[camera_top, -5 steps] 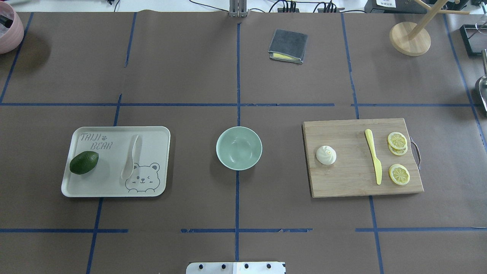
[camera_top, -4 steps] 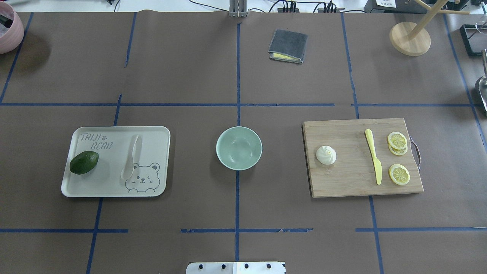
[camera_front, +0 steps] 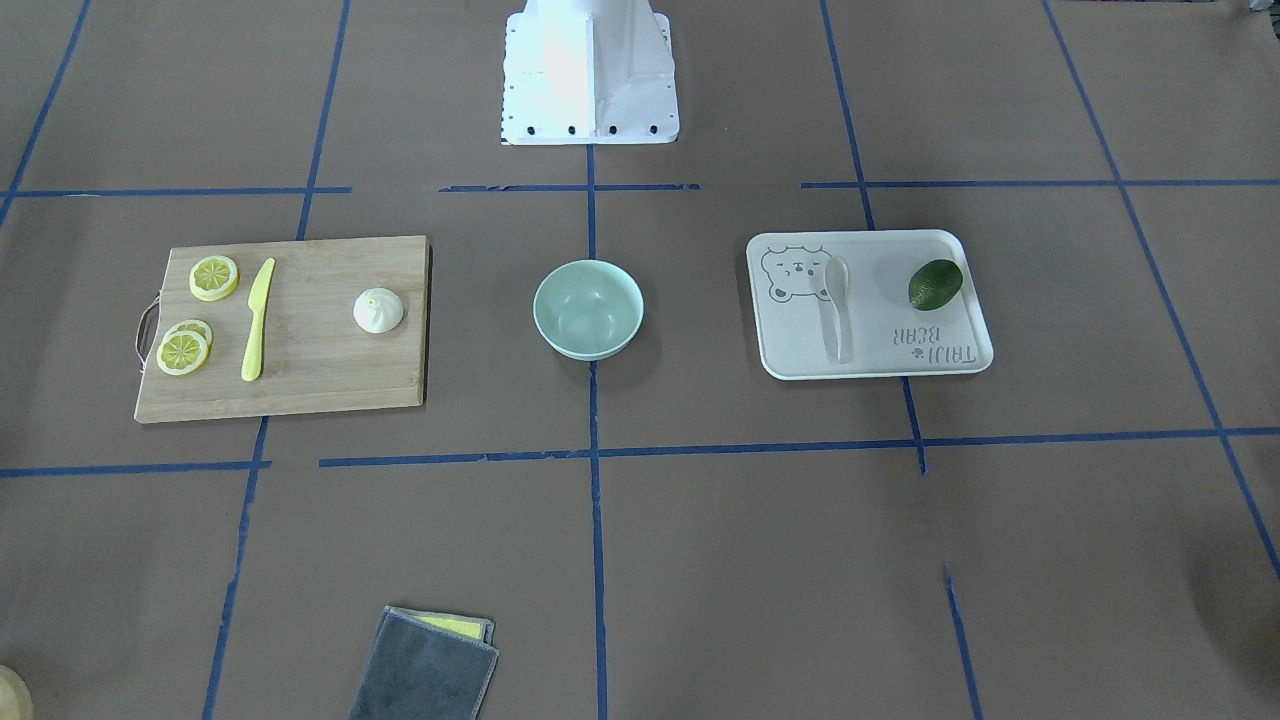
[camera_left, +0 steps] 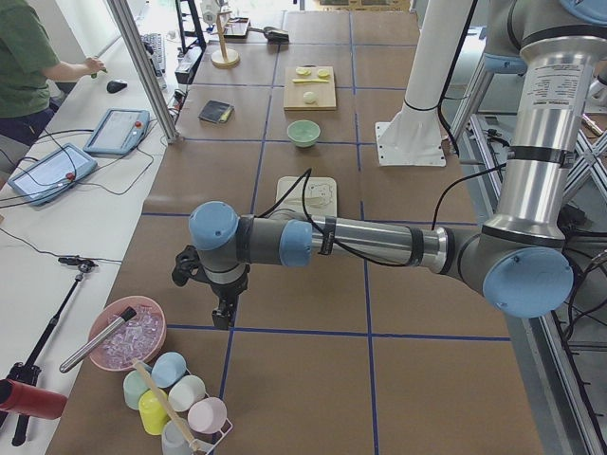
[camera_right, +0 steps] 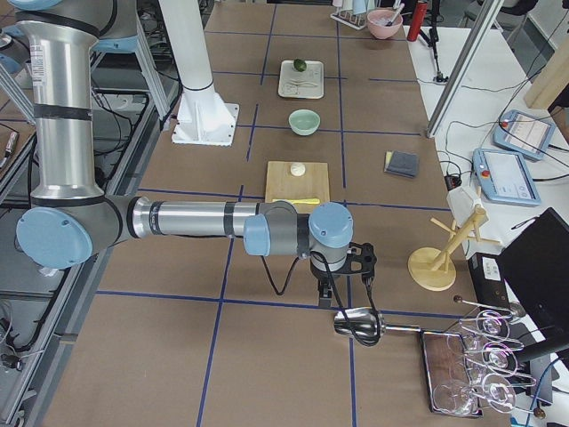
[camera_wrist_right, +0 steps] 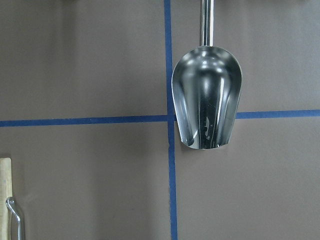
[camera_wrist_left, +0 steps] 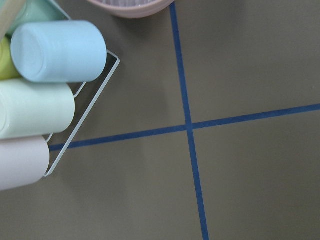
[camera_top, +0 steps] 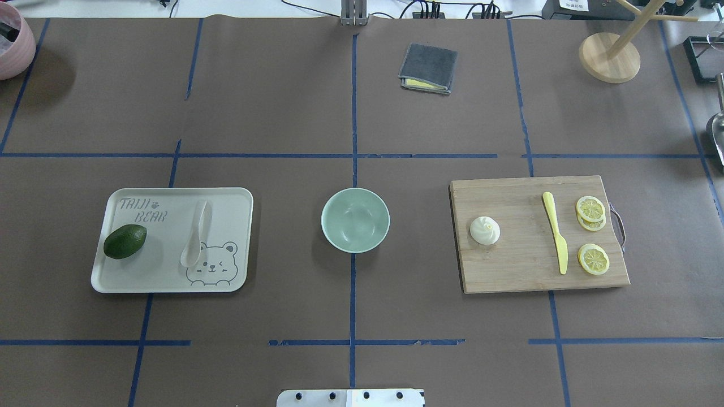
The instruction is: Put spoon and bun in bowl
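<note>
Nothing on the table [camera_top: 283, 113] has moved since the earlier overhead pictures: every item lies where it did, and no arm shows in the overhead view.

The bowl [camera_top: 355, 223] sits empty at the middle of the table, on a blue tape line. To its left in the overhead view, well apart from it, the spoon [camera_top: 196, 232] lies flat on the bear-printed tray [camera_top: 226, 209], its scoop toward the robot and next to the printed bear's head. An avocado [camera_top: 125, 241] rests on the same tray, apart from the spoon. On the bowl's other side, the bun [camera_top: 485, 230] stands upright on the wooden cutting board [camera_top: 509, 265], near the edge facing the bowl. A yellow knife [camera_top: 555, 232] and lemon slices [camera_top: 593, 259] lie farther along the board. A folded grey cloth [camera_top: 428, 68] lies at the far side of the table.

The left fingers [camera_left: 222, 316] hang at the table's left end, near a pink bowl [camera_left: 126, 334] and a rack of pastel cups [camera_wrist_left: 55, 50]. The right fingers [camera_right: 325, 292] hang at the opposite end, just above a metal scoop [camera_wrist_right: 206, 97]. Both appear only in the side views; the right ones are open, but I cannot tell whether the left ones are released or clenched.
</note>
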`<state>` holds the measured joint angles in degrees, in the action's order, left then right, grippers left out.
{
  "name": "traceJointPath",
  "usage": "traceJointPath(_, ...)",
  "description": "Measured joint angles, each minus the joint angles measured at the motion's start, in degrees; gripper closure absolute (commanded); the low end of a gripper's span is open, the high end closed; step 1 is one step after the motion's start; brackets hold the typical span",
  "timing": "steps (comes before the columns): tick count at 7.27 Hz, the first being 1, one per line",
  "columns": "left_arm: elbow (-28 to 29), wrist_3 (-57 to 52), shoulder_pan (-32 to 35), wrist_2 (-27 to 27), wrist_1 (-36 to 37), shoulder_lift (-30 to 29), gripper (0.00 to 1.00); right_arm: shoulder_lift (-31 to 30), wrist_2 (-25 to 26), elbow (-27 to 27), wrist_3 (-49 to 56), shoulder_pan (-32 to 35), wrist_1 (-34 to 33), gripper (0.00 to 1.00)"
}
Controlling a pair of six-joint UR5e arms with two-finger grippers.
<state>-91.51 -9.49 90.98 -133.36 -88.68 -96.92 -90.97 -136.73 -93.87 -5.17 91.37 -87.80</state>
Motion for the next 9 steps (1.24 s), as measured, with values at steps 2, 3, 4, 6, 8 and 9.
traceJointPath(2, -6.5, 9.6, -6.0, 0.3, -3.4, -0.3, 0.00, 1.4, 0.1, -0.8, 0.0, -0.6, 0.0, 0.00)
traceJointPath(3, -10.6, 17.5, -10.3, 0.7, -4.5, -0.3, 0.00, 2.0, 0.0, -0.9, -0.1, -1.0, 0.1, 0.00)
traceJointPath(4, -13.5, 25.8, -14.3, 0.9, -7.0, -0.3, 0.00, 2.2, 0.0, -0.9, -0.4, -1.6, 0.1, 0.00)
traceJointPath(6, -15.5, 40.4, -23.1, 4.3, -13.8, -0.3, 0.00, 2.5, -0.1, -1.3, -1.6, -3.1, 0.3, 0.00)
traceJointPath(8, -16.0, 54.3, -33.3, 12.1, -18.2, -1.3, 0.00, 2.7, -0.1, -2.3, -4.2, -4.2, 0.7, 0.00)
traceJointPath(9, -15.9, 59.8, -37.3, 15.0, -19.4, -2.1, 0.00, 2.8, -0.1, -2.6, -5.9, -4.5, 1.6, 0.00)
